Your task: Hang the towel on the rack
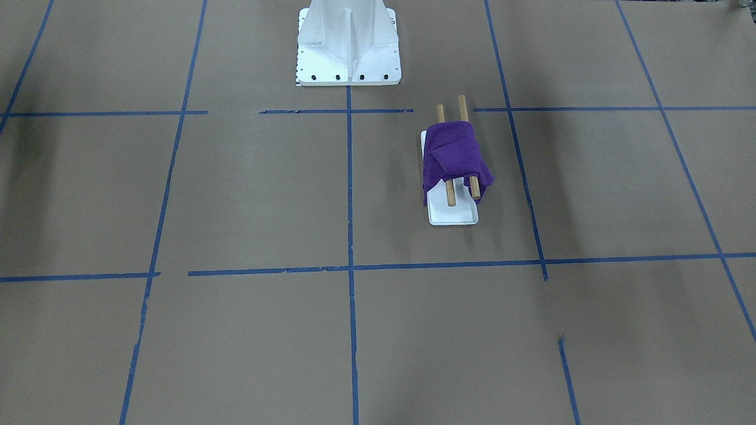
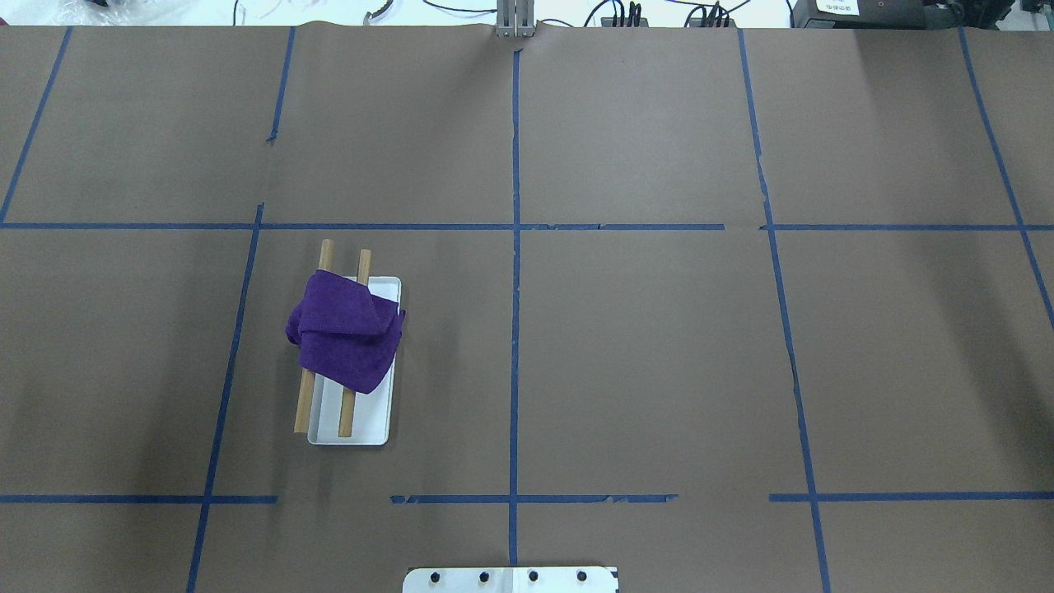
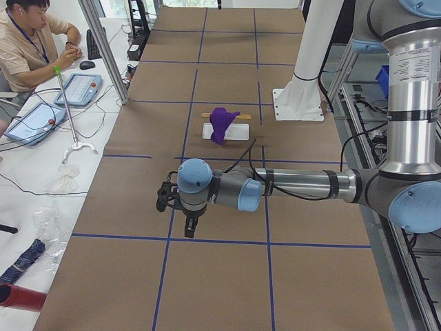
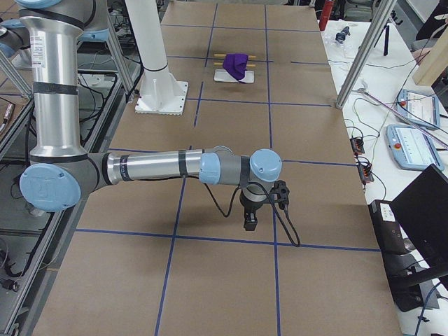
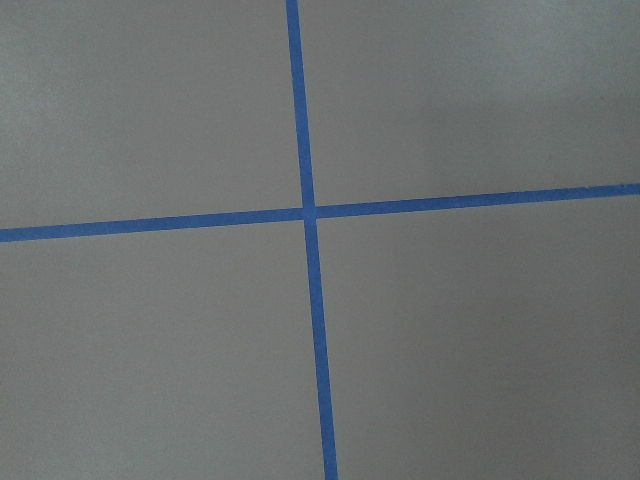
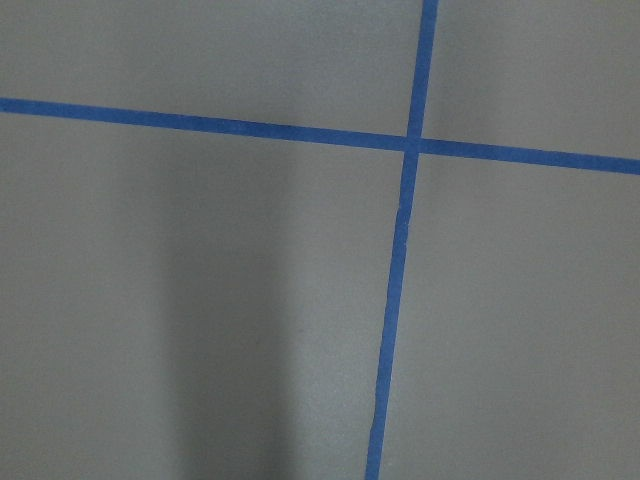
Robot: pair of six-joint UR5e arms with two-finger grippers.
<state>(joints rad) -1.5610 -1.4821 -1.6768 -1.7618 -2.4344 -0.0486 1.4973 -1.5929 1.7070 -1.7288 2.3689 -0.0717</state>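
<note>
Sees towel (image 2: 346, 333) bunched across both rods of rack (image 2: 370, 430) — hung, apparently; hence left claw (image 3: 189, 226) and right claw (image 4: 250, 221) parked well away — cannot tell whether apart or together.

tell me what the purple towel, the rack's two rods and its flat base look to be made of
The towel looks like soft fabric, perhaps microfibre or terry: matte, fuzzy, slumping in folds. The rods seem to be unpainted wood: light brown, matte, round dowels. The base is smooth, white and slightly glossy: plastic or painted metal, I cannot tell which.
</note>
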